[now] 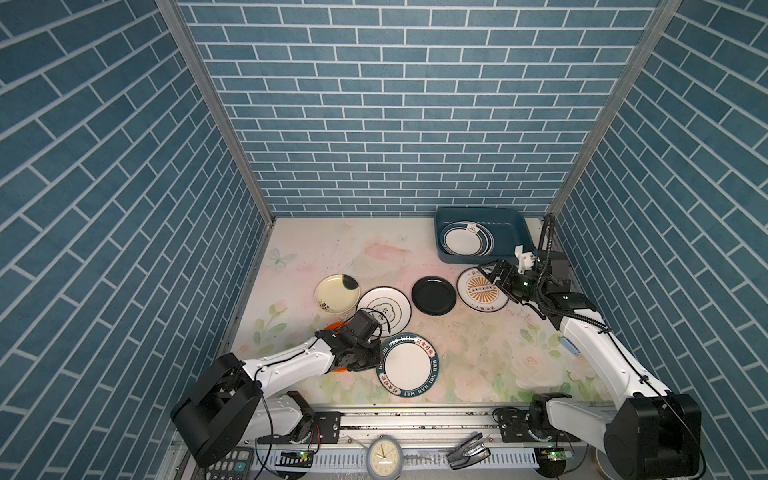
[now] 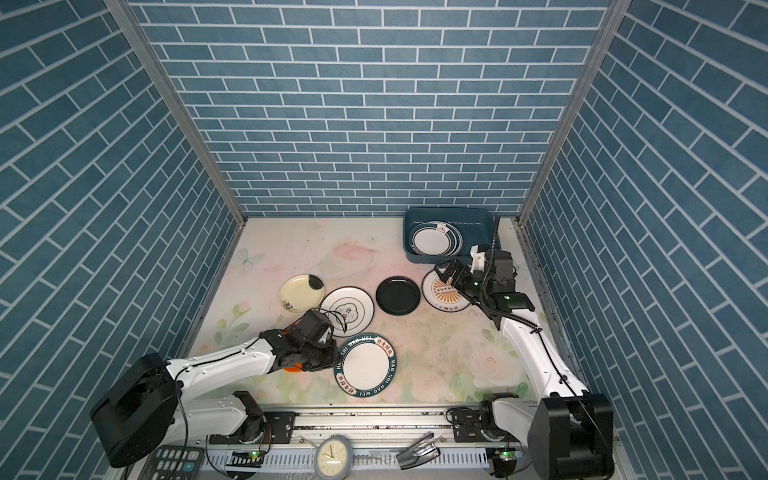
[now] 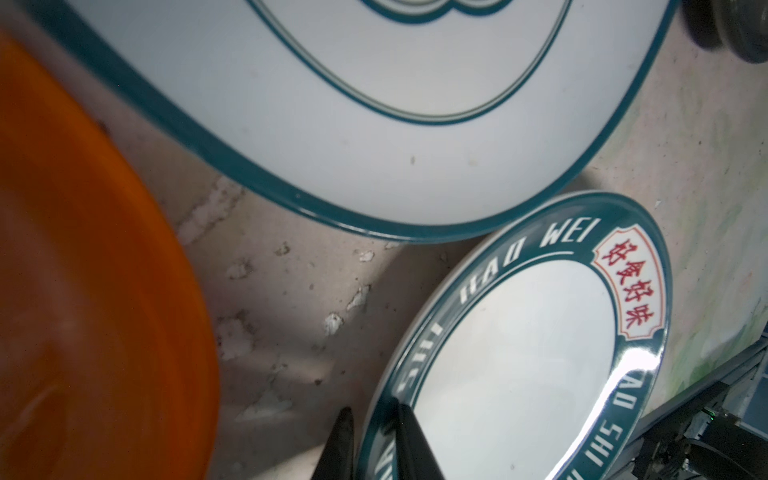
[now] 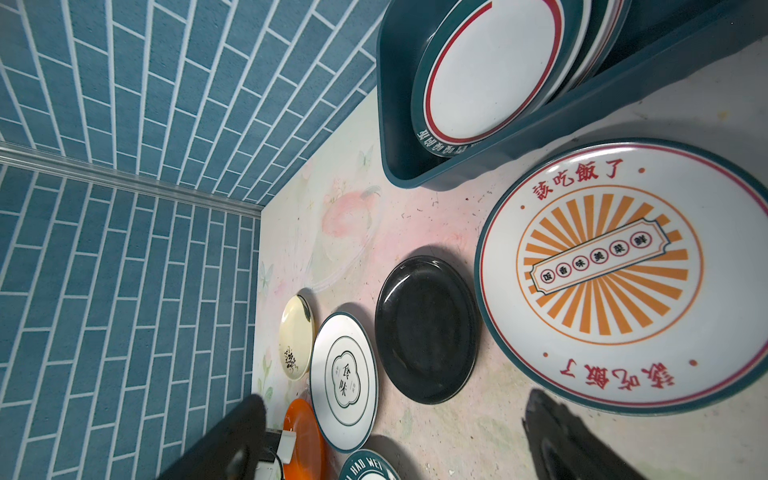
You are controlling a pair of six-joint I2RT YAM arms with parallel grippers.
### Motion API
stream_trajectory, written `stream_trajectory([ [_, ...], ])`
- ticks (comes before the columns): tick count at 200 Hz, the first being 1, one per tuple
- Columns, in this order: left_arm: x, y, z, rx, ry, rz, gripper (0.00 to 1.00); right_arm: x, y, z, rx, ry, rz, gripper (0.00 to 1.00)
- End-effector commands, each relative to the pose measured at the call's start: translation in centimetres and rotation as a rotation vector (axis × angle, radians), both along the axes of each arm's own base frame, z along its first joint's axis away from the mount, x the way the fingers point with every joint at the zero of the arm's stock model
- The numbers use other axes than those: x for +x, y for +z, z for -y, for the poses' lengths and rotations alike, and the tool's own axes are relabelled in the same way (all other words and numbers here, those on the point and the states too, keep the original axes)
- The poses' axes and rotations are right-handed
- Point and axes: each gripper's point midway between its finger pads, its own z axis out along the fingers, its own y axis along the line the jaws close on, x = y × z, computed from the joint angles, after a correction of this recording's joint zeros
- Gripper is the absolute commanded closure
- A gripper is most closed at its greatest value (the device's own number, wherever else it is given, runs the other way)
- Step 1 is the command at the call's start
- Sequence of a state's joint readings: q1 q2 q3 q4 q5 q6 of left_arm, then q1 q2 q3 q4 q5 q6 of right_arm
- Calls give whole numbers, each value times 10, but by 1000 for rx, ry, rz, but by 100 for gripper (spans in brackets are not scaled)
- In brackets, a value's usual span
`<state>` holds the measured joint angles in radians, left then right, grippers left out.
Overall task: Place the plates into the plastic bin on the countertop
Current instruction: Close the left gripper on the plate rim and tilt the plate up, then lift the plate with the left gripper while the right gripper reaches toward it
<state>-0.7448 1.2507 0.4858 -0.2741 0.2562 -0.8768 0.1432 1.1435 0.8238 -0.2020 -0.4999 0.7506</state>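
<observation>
Rim of HAO WEI plate [image 3: 519, 353] is pinched between narrowed jaws of left gripper [image 3: 372, 415], hemmed by orange plate [image 3: 83, 291] and white plate [image 3: 374, 104]; right gripper [image 1: 494, 271] is spread wide over sunburst plate [image 1: 478, 291].

Both top views look down from high over the near edge at the whole countertop [image 1: 332, 257]. Left wrist view sits close above the lettered plate [image 3: 519, 353]; right wrist view — low, far right — faces left, sharing it.

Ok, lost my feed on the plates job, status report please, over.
Left gripper astride rim of lettered plate, grip unconfirmed; right gripper open at sunburst plate. Plate stack in bin; six on countertop. Orange plate crowds the left.
</observation>
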Motion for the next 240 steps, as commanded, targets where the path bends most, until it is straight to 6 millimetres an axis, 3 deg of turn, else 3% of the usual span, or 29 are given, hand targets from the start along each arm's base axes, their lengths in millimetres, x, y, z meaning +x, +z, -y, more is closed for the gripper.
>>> stream_trajectory([
  [1, 0, -6, -4, 37, 3, -6, 80, 4, 12, 0, -17, 9, 48, 3],
  [48, 3, -6, 7, -14, 7, -13, 91, 3, 12, 0, -16, 10, 50, 3],
  [87, 8, 7, 8, -31, 9, 22, 100, 2, 11, -1, -15, 11, 49, 3],
  [111, 9, 17, 11, -45, 1, 36, 100, 1, 11, 0, -12, 10, 46, 3],
  [149, 12, 46, 34, -145, -61, 44, 100, 0, 8, -3, 16, 15, 48, 3],
  [206, 37, 92, 50, -178, -97, 166, 100, -4, 4, -4, 18, 25, 37, 3],
  [240, 50, 110, 61, -209, -112, 217, 100, -6, 2, -5, 20, 29, 31, 3],
])
